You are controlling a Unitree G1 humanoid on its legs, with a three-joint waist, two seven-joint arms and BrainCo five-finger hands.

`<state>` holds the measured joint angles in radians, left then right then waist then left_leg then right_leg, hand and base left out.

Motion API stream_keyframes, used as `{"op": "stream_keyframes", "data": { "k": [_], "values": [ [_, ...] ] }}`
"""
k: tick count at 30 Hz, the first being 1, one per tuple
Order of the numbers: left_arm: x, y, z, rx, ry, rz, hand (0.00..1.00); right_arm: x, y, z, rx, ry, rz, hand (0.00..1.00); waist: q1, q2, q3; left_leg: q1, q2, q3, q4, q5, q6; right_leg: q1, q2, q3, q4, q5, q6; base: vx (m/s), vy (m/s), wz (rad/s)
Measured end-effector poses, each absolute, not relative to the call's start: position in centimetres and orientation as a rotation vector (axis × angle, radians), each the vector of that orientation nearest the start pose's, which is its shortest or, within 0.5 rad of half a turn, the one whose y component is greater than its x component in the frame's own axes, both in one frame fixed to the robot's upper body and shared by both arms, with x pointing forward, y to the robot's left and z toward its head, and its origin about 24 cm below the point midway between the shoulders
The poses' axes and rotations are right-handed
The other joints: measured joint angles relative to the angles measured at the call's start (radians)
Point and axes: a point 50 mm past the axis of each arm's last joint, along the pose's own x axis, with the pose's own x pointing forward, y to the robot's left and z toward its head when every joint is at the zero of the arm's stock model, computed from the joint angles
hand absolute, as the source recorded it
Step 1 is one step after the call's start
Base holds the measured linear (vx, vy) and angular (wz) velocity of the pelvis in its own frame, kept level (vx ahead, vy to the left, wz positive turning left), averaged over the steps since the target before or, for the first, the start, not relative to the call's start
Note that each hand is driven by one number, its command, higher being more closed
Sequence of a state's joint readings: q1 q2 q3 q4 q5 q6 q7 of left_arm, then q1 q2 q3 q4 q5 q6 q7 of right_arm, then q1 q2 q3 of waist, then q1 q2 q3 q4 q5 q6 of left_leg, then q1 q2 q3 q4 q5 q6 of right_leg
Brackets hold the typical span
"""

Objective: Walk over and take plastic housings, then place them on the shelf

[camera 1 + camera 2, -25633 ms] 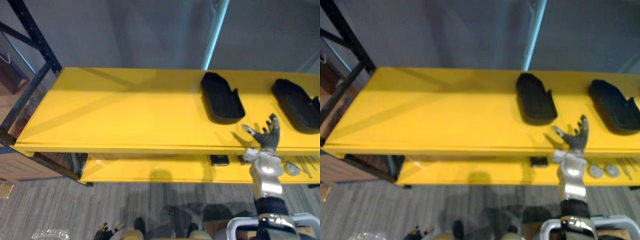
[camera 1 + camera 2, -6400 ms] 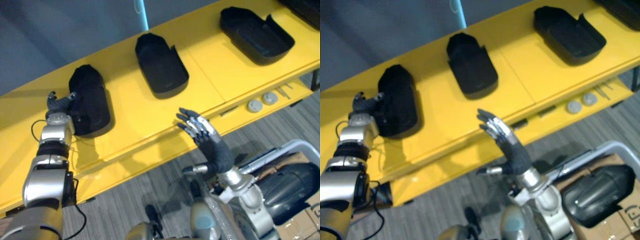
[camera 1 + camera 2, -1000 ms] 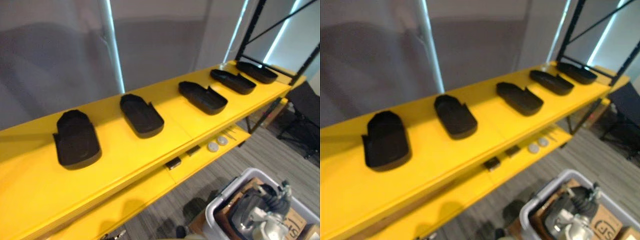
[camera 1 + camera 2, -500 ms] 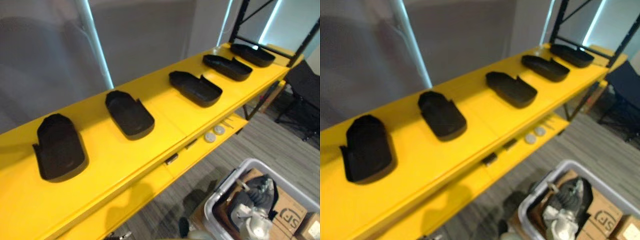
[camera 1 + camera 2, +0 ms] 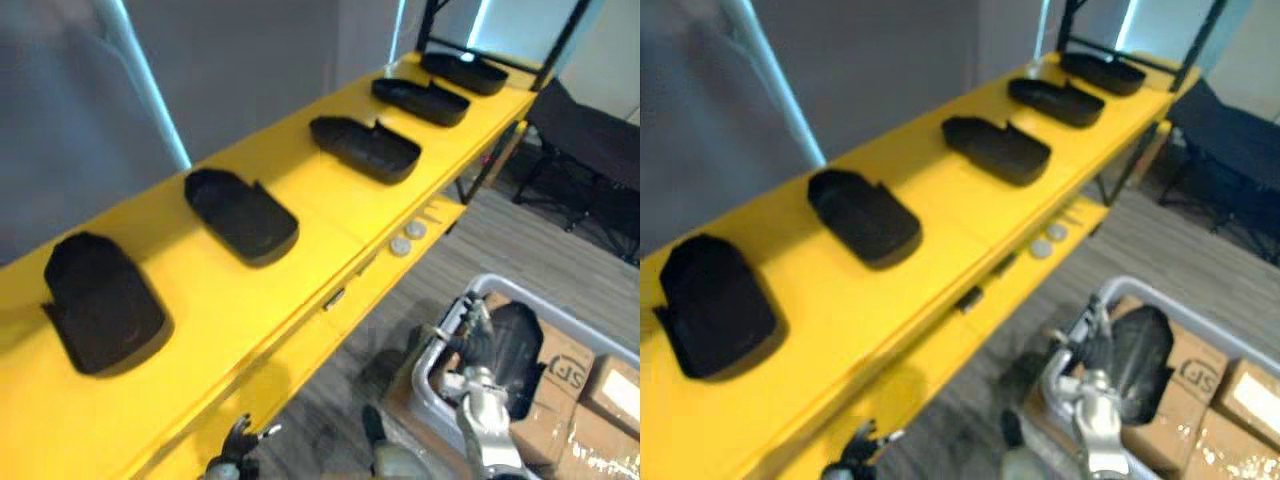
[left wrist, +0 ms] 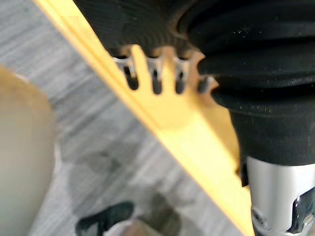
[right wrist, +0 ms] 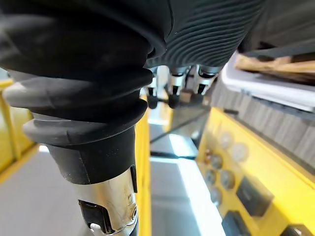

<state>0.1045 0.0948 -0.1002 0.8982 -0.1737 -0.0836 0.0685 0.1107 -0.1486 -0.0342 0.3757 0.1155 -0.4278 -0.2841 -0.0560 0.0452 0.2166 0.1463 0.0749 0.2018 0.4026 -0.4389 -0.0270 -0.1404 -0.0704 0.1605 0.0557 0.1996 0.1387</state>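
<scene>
bin: light grey bin (image 5: pixel 555 313) on the floor at lower right, holding one dark housing (image 5: pixel 520 340) and cardboard boxes (image 5: pixel 610 395)
top shelf: yellow shelf (image 5: pixel 300 270) carrying five black plastic housings (image 5: pixel 240 215) in a row, spaced apart, open sides up
lower shelf: two round discs (image 5: pixel 400 246) near its front edge, with small dark items further along
right hand (image 5: pixel 478 345): raised at the bin's near rim, just beside the dark housing; its fingers are apart, with nothing in them yet
left hand (image 5: pixel 240 452): well above the floor in front of the shelf edge, fingers apart and loose, nothing in them
cut off: no part of the nearest housing in the right eye view
against half a second ago: the camera has swung; the five housings lie in the same order
</scene>
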Motion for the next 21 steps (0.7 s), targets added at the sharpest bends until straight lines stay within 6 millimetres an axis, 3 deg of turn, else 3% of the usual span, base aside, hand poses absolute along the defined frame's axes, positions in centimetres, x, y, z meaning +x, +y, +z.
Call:
{"op": "stream_keyframes", "data": {
  "k": [2, 4, 5, 7, 9, 10, 12, 13, 15, 16, 17, 18, 19, 20, 21],
  "values": [
    [12.2, 18.0, -14.5, 0.005, 0.925, 0.121, 0.00, 19.9, -21.5, -2.7, -0.031, 0.068, -0.397, 0.00, 0.002, -0.010, 0.010, 0.007, -0.020, 0.005, 0.010, -0.008, 0.011, 0.002, -0.021, -0.048, 0.006, 0.013, -0.010, -0.23, 0.101, -0.27],
    [11.9, 18.5, -14.5, 0.039, 0.943, 0.121, 0.00, 18.7, -20.6, -3.7, -0.003, 0.117, -0.377, 0.00, 0.008, -0.007, 0.005, -0.001, -0.013, 0.030, 0.001, -0.001, 0.035, -0.001, -0.014, -0.109, -0.043, 0.137, -0.063, -0.27, 0.050, -0.32],
    [11.7, 18.6, -14.6, 0.046, 0.948, 0.125, 0.00, 18.7, -20.2, -3.9, 0.006, 0.121, -0.361, 0.00, 0.009, -0.009, 0.007, -0.004, -0.005, 0.049, -0.006, 0.005, 0.043, -0.016, -0.017, -0.141, -0.004, 0.106, -0.077, -0.25, -0.006, -0.41],
    [11.4, 19.6, -14.6, 0.054, 0.959, 0.180, 0.00, 19.0, -19.5, -3.8, 0.019, 0.118, -0.341, 0.00, 0.023, -0.009, 0.010, -0.011, 0.022, 0.079, -0.040, 0.051, 0.042, -0.067, -0.036, -0.326, 0.314, -0.127, -0.172, -0.20, -0.033, -0.30],
    [10.9, 20.2, -14.6, 0.043, 0.964, 0.227, 0.00, 19.5, -19.2, -3.7, 0.020, 0.103, -0.330, 0.00, 0.032, -0.007, 0.008, -0.010, 0.047, 0.085, -0.069, 0.084, 0.033, -0.042, -0.071, -0.415, 0.445, -0.208, -0.204, -0.10, -0.022, -0.14],
    [10.3, 20.9, -14.6, 0.018, 0.974, 0.276, 0.00, 20.1, -18.7, -3.7, 0.018, 0.094, -0.312, 0.00, 0.048, -0.010, 0.006, -0.011, 0.066, 0.100, -0.082, 0.102, 0.024, -0.009, -0.112, -0.458, 0.508, -0.245, -0.216, -0.05, -0.105, -0.41],
    [8.4, 21.7, -15.0, -0.011, 1.013, 0.337, 0.00, 21.0, -17.3, -3.9, 0.002, 0.095, -0.273, 0.00, 0.076, -0.027, -0.017, -0.040, 0.086, 0.131, -0.059, 0.110, 0.012, 0.028, -0.194, -0.470, 0.554, -0.258, -0.214, 0.00, -0.175, -0.66],
    [6.9, 22.9, -15.0, 0.013, 1.042, 0.372, 0.00, 21.4, -16.3, -3.8, 0.001, 0.089, -0.260, 0.00, 0.096, -0.052, -0.041, -0.080, 0.086, 0.140, -0.026, 0.110, 0.011, 0.034, -0.240, -0.458, 0.500, -0.187, -0.190, -0.03, -0.200, -0.99],
    [5.3, 22.6, -15.6, 0.022, 1.100, 0.361, 0.00, 21.8, -16.1, -3.4, 0.007, 0.071, -0.277, 0.00, 0.136, -0.022, -0.060, -0.103, 0.106, 0.124, -0.070, 0.146, 0.017, 0.041, -0.149, -0.471, 0.356, -0.132, -0.209, -0.06, -0.177, -1.12],
    [3.8, 22.1, -15.9, 0.017, 1.136, 0.354, 0.00, 22.0, -16.3, -3.0, 0.002, 0.060, -0.294, 0.00, 0.150, 0.016, -0.084, -0.083, 0.136, 0.134, -0.171, 0.200, -0.007, 0.051, -0.113, -0.447, 0.256, -0.099, -0.193, 0.00, -0.147, -0.70],
    [3.4, 22.2, -16.0, 0.027, 1.140, 0.352, 0.00, 22.3, -16.4, -2.3, 0.011, 0.028, -0.305, 0.00, 0.128, 0.012, -0.074, -0.078, 0.121, 0.142, -0.201, 0.218, -0.025, 0.037, -0.171, -0.448, 0.362, -0.166, -0.181, 0.01, -0.141, -0.50],
    [3.3, 22.3, -15.9, 0.034, 1.137, 0.351, 0.00, 22.4, -16.3, -2.2, 0.014, 0.029, -0.309, 0.00, 0.122, 0.000, -0.070, -0.078, 0.116, 0.147, -0.198, 0.219, -0.026, 0.038, -0.201, -0.441, 0.403, -0.188, -0.154, -0.01, -0.157, -0.40],
    [3.2, 23.4, -15.7, 0.055, 1.126, 0.372, 0.00, 22.2, -15.7, -2.8, 0.017, 0.072, -0.296, 0.00, 0.134, -0.023, -0.074, -0.088, 0.123, 0.178, -0.170, 0.219, -0.027, 0.048, -0.244, -0.433, 0.393, -0.166, -0.142, -0.06, -0.230, -0.65],
    [2.8, 24.2, -15.5, 0.054, 1.121, 0.409, 0.00, 22.1, -15.0, -2.9, 0.029, 0.091, -0.285, 0.00, 0.132, -0.042, -0.082, -0.115, 0.146, 0.194, -0.126, 0.220, -0.031, 0.058, -0.245, -0.418, 0.341, -0.108, -0.120, -0.07, -0.357, -0.73],
    [3.1, 24.6, -15.3, 0.038, 1.097, 0.439, 0.00, 21.9, -15.0, -3.1, 0.028, 0.104, -0.285, 0.00, 0.131, -0.051, -0.087, -0.124, 0.176, 0.197, -0.105, 0.229, -0.047, 0.072, -0.218, -0.433, 0.316, -0.134, -0.115, -0.06, -0.343, -0.50]
  ]
}}
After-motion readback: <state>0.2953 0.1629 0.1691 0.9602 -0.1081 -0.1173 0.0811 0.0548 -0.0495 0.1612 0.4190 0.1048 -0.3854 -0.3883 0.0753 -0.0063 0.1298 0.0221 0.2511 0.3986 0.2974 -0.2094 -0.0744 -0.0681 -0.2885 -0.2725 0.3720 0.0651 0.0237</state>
